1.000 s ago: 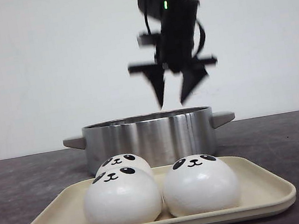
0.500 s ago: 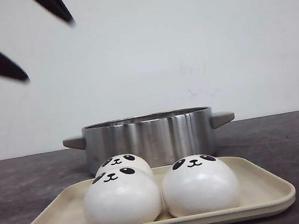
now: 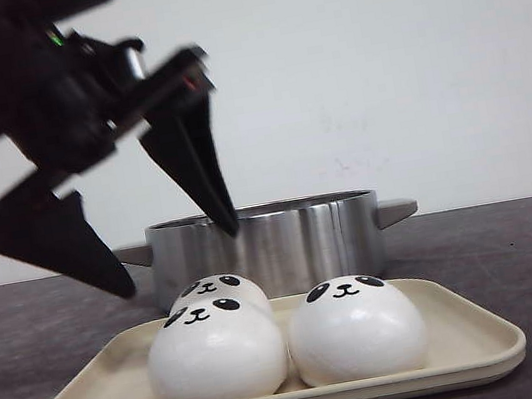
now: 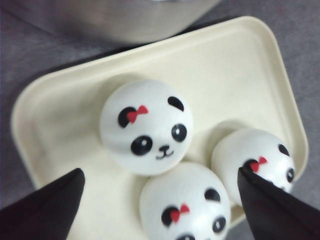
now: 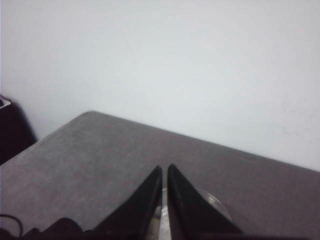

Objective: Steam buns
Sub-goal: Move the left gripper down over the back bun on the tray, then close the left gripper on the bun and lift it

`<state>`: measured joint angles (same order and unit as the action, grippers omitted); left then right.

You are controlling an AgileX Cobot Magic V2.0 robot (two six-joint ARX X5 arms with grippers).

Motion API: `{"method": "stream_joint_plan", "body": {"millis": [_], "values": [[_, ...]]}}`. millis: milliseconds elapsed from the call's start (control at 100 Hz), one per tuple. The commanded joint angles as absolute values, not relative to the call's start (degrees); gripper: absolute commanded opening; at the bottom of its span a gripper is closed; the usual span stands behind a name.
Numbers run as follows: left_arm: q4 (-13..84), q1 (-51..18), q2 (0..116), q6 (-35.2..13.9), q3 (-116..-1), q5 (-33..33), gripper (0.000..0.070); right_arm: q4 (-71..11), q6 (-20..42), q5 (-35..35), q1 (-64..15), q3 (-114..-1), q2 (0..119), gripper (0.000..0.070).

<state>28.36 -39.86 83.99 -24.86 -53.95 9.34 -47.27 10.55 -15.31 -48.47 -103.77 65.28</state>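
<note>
Buns, three in sight, sitting on the cream tray [image 3: 469,329] at the near edge of the dark counter [image 3: 517,251]: front-left bun [image 3: 217,354] and front-right bun [image 3: 356,330] side by side and touching, rear bun [image 3: 218,290] tucked just behind the left one. Panda faces up, red bows showing on them in the left wrist view. Steel pot [image 3: 265,245] right behind the tray, grey handles out to both sides. Left claw [image 3: 179,259] hanging above the left end of the tray, spread wide, gripping nothing, one black fingertip [image 3: 105,270] out past the pot's left handle, the other in front of the pot's rim. From the left wrist, the front-left bun [image 4: 146,126] between the two spread tips. Right claw [image 5: 164,172] out of the front view, pinched nearly closed with only a thin slit, nothing between, aimed over the counter toward a pale wall [image 5: 200,60]
</note>
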Motion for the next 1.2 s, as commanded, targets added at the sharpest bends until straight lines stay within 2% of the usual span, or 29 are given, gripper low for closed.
{"method": "stream_joint_plan", "body": {"millis": [0, 200, 660, 800, 850, 900, 950, 1110, 1190], "values": [[26.7, -40.5, 86.1, -25.3, -54.7, 8.5, 0.0596, -47.3, 11.5, -15.5, -49.1, -104.6, 65.8, 0.0011], [23.9, -40.5, 90.9, -28.0, -54.7, 7.7, 0.0595, -48.3, 11.6, -15.5, -49.1, -104.6, 65.8, 0.0011], [22.0, -40.7, 95.1, -29.5, -54.8, 4.1, 0.0573, -51.4, 11.6, -15.6, -49.1, -104.6, 65.8, 0.0010], [22.7, -40.8, 95.1, -29.5, -54.8, 4.0, 0.0368, -52.5, 11.6, -15.6, -49.1, -104.6, 65.8, 0.0010], [22.8, -40.8, 95.1, -29.5, -54.8, 4.0, 0.0274, -52.8, 11.6, -16.0, -49.1, -104.6, 65.8, 0.0011], [22.7, -40.8, 95.1, -29.5, -54.8, 4.0, 0.0163, -52.9, 11.6, -16.6, -49.1, -104.6, 65.8, 0.0010], [22.8, -40.8, 95.1, -29.4, -54.8, 4.0, 0.0009, -53.0, 11.6, -16.6, -49.1, -104.6, 65.8, 0.0010], [23.5, -40.9, 95.0, -29.2, -54.9, 4.2, 0.0008, -53.1, 11.6, -16.6, -49.1, -104.6, 65.8, 0.0010], [25.4, -40.9, 94.1, -29.2, -55.6, 6.6, 0.0008, -53.2, 11.6, -16.7, -49.1, -104.6, 65.8, 0.0010]]}}
